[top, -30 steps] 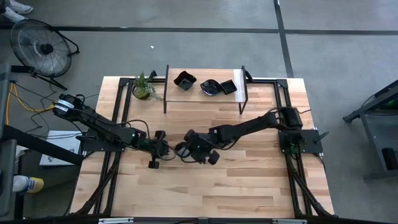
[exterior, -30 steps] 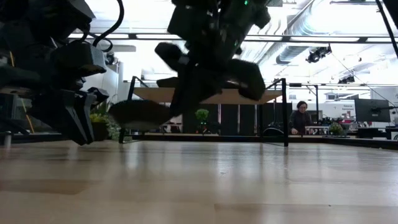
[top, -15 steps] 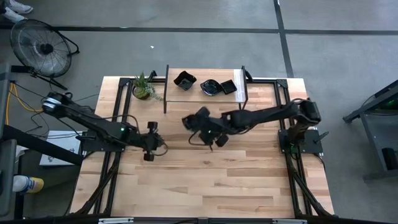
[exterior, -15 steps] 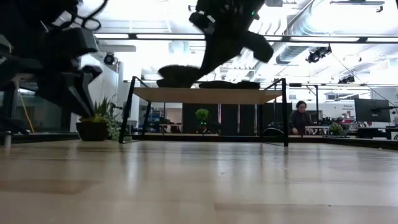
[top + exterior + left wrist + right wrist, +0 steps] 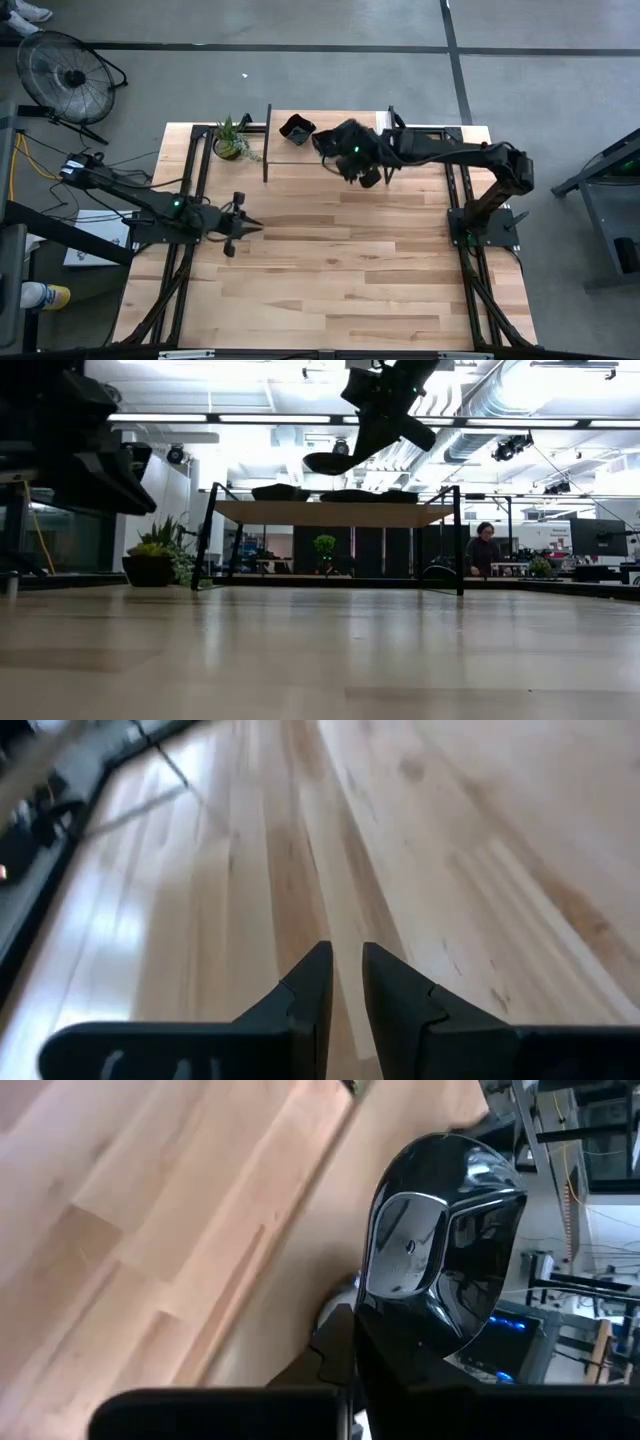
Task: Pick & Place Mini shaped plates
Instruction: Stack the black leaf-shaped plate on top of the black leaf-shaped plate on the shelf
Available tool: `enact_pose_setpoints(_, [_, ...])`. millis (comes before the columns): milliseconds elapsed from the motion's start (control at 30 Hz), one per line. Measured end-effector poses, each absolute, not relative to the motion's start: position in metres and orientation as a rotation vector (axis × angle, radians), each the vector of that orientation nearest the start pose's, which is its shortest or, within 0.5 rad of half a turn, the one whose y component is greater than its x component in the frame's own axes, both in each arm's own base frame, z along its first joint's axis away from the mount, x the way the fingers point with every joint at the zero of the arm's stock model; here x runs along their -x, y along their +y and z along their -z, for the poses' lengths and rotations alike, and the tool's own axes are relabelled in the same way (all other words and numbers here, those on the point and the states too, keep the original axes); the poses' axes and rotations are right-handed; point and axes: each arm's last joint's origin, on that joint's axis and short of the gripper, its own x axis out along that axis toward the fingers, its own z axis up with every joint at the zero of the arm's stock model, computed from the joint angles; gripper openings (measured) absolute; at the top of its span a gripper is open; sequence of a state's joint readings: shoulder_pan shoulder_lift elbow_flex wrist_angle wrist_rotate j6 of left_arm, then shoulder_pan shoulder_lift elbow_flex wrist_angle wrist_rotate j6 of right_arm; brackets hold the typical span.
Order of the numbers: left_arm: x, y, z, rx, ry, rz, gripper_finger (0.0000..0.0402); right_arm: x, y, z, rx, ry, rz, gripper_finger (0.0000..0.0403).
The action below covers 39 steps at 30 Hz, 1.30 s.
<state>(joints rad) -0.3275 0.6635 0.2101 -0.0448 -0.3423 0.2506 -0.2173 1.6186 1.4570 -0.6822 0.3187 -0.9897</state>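
Far left, off the table: floor fan (image 5: pixel 67 72) on the grey floor. Potted plant (image 5: pixel 231 141) sits at far-left corner of the wooden table (image 5: pixel 330 290), just left of the rack.

Left gripper (image 5: pixel 240 226): low over the left part of the table, arm reaching in from the left edge. Fingers (image 5: pixel 312 988) stand a narrow gap apart, nothing between them; bare wood under the tips in the left wrist view.

Raised shelf rack (image 5: pixel 330 160), far centre: wooden top on black legs. On its left part, one mini shaped plate, wavy-rimmed, glossy black (image 5: pixel 297 129). Low view shows dark dishes lying along the shelf top (image 5: pixel 330 495); exact count cannot be told there.

Right gripper (image 5: pixel 352 152): arm stretched from the right base across to the far centre, gripper over the shelf's mid section. Fingers fully closed on the rim of a glossy black rounded dish (image 5: pixel 440 1260). In the low view the held dish (image 5: pixel 330 461) is above the shelf top, not touching it, roughly level. High view: the dish itself is mostly hidden under the gripper.

Bkgd, far right of the low view: a person (image 5: pixel 483 550) at a desk, well beyond the table.
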Motion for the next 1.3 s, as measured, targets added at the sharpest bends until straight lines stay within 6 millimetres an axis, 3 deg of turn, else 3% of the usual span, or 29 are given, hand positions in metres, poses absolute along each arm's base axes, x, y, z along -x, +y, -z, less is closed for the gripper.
enact_pose_setpoints(233, [-0.117, -0.031, -0.165, -0.441, 0.25, 0.08, 0.0056, -0.324, -0.113, -0.32, 0.898, 1.047, 0.053, 0.0])
enact_pose_setpoints(467, [-0.102, -0.026, -0.164, -0.483, 0.099, 0.075, 0.0056, -0.317, -0.128, -0.319, 0.863, 1.047, 0.025, 0.0])
enact_pose_setpoints(1067, [-0.095, -0.025, -0.177, -0.607, -0.08, 0.085, 0.0056, -0.312, -0.137, -0.317, 0.841, 1.047, -0.013, 0.0])
enact_pose_setpoints(1300, [-0.098, -0.013, -0.181, -0.606, -0.143, 0.113, 0.0056, -0.309, -0.14, -0.316, 0.801, 1.032, -0.06, 0.0])
